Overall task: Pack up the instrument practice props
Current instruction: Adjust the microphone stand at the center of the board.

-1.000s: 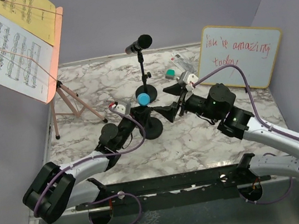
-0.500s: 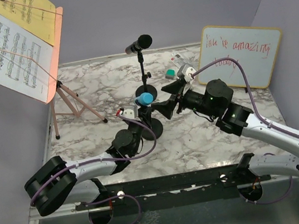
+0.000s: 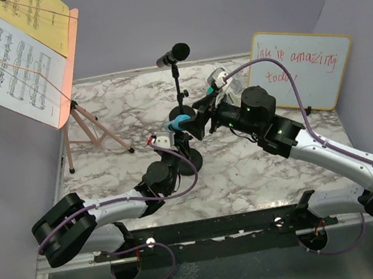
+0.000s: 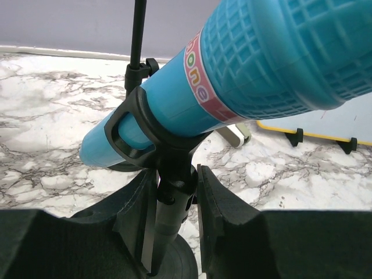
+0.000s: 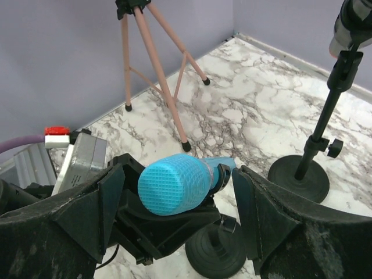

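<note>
Table [image 3: 248, 172], L to R
Music rack [image 3: 70, 73] L, whiteboard [image 3: 300, 66] R; near mic pole [image 4: 164, 232] mid, far mic pole [image 5: 298, 177] behind it.

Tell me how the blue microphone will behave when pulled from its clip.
The blue microphone looks like rigid plastic with a gridded head, so it should grip well. Its clip wraps it snugly, so it may resist, then pop free. The pole might tip if the left end effector around it lets go.

The blue microphone [image 4: 232, 75] had a turquoise, grid-patterned head and a pink band with yellow letters. Its mic pole [image 4: 164, 229] was black, as were the left hand [image 4: 174, 186] and right hand [image 5: 180, 195]. The desk [image 3: 248, 172] was white marble veined grey, and the music rack [image 3: 70, 58] was pink.
</note>
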You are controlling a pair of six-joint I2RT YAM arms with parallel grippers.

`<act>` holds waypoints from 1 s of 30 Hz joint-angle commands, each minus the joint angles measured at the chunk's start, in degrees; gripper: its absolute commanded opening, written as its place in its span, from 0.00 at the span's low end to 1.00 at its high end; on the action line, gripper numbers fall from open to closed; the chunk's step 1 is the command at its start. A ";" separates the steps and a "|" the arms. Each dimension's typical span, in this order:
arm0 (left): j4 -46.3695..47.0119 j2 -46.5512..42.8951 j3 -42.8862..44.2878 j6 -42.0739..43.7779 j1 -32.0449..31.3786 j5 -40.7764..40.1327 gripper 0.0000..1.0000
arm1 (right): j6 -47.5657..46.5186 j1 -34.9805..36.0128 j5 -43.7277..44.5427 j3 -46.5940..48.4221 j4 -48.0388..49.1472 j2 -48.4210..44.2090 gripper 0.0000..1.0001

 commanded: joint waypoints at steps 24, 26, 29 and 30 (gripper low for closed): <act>1.64 -5.16 -5.76 -2.65 10.82 22.70 0.71 | 0.96 0.35 1.11 3.17 -11.24 2.63 0.14; 3.22 -5.72 -6.79 -4.14 14.32 29.39 0.72 | 0.73 0.34 0.74 2.08 -10.58 2.07 0.09; 5.68 -5.88 -7.80 -5.30 17.41 36.65 0.72 | 0.99 0.25 0.27 -0.49 -7.80 1.19 0.08; 6.69 -5.77 -8.07 -5.54 18.01 38.13 0.72 | 1.15 0.25 -0.32 -1.08 -7.19 1.07 0.07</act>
